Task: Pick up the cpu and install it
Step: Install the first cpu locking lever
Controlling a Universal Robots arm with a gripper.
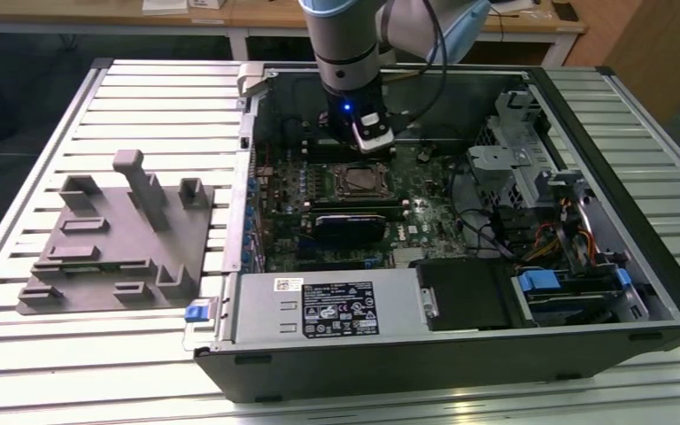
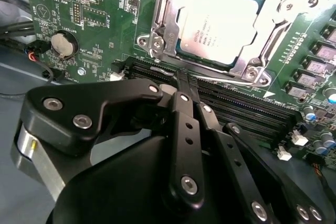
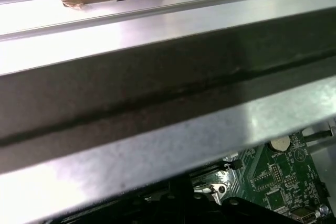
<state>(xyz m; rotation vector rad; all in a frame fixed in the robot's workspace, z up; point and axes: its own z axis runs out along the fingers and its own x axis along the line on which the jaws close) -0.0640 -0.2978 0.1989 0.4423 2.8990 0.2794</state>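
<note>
Your cpu [image 2: 219,20] already sits in the socket frame [image 2: 163,30] on the motherboard [image 2: 100,3]; the gripper [image 2: 185,80] hovers just beside it, fingers [image 2: 181,85] pressed together, holding nothing. Seating looks done.

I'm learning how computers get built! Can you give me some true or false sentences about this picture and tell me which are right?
1. The cpu already sits in the socket on the green board. True.
2. The pincer is holding the cpu. False: its fingers are closed together with nothing between them, and the cpu lies apart from them in the socket.
3. The grey tray lies outside the computer case, to the exterior view's left. True.
4. The arm is reaching over the grey tray. False: it reaches down into the computer case, over the board.
5. A round silver coin battery sits on the green board. True.
</note>
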